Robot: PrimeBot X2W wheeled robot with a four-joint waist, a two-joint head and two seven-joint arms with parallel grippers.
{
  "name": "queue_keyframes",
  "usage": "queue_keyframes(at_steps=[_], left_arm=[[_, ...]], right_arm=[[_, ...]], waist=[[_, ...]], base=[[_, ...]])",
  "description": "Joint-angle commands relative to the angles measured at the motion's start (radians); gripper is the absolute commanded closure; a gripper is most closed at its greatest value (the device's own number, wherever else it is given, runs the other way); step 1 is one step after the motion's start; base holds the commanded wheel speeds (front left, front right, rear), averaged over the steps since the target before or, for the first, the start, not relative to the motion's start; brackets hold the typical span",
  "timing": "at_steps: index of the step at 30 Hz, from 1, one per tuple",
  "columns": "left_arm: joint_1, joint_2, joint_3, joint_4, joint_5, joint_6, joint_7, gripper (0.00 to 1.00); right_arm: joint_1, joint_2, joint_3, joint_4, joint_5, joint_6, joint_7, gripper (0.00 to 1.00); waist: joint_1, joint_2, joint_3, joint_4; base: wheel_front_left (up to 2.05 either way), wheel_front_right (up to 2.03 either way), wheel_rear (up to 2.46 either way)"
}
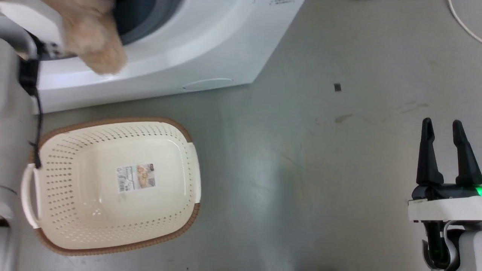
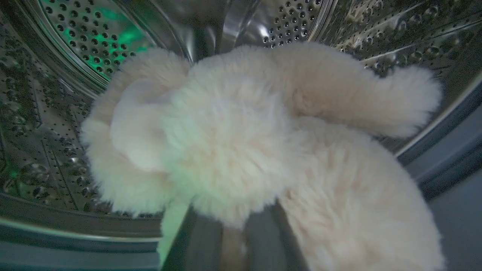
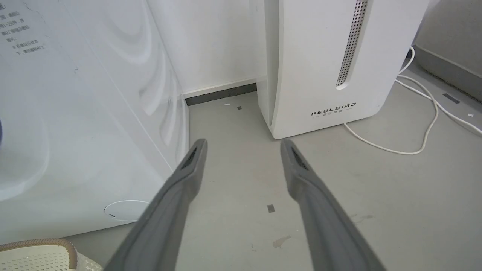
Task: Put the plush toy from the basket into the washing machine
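Inside the shiny perforated steel drum [image 2: 94, 34] of the large white front-loading washing machine [image 1: 188, 49], the fluffy beige plush toy [image 2: 241, 143] lies mostly past the grey rubber seal [image 1: 150, 26]. My left gripper [image 2: 233, 241] is clamped on its fur, fingers close together; I judge that carries it clear of the lip. The cream perforated oval basket [image 1: 113, 121] is empty. My right gripper [image 1: 441, 124] is spread, parked aside.

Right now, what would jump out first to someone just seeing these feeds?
The beige plush toy sprawls in the washing machine's shiny drum, one end trailing over the grey door seal. In front, the basket sits empty on the floor, and the right hand hovers open at lower right.
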Motion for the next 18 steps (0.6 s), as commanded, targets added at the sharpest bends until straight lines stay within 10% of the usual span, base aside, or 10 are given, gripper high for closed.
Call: queue_keyframes(at_steps=[1,16,17,18], left_arm=[[-0.035,0.017,0.009,0.007,0.001,-0.002,-0.005,1.0],[-0.225,0.104,0.06,-0.027,0.019,0.052,-0.005,1.0],[-0.226,0.105,0.063,-0.033,0.02,0.056,-0.005,0.87],[-0.226,0.105,0.066,-0.04,0.022,0.061,-0.005,0.37]], right_arm=[[-0.015,-0.001,0.003,-0.007,0.011,-0.001,-0.005,0.0],[-0.051,-0.001,0.028,-0.011,0.043,-0.001,-0.005,0.0],[-0.053,-0.001,0.031,-0.01,0.044,-0.001,-0.005,0.0],[-0.054,-0.001,0.033,-0.009,0.044,-0.001,-0.005,0.0]], waist=[[-0.0001,0.0,0.038,-0.03],[-0.0001,0.0,0.135,-0.077],[-0.0001,0.0,0.137,-0.077],[-0.0001,0.0,0.138,-0.077]], base=[[0.0,0.0,0.0],[0.0,0.0,0.0],[0.0,0.0,0.0],[0.0,0.0,0.0]])
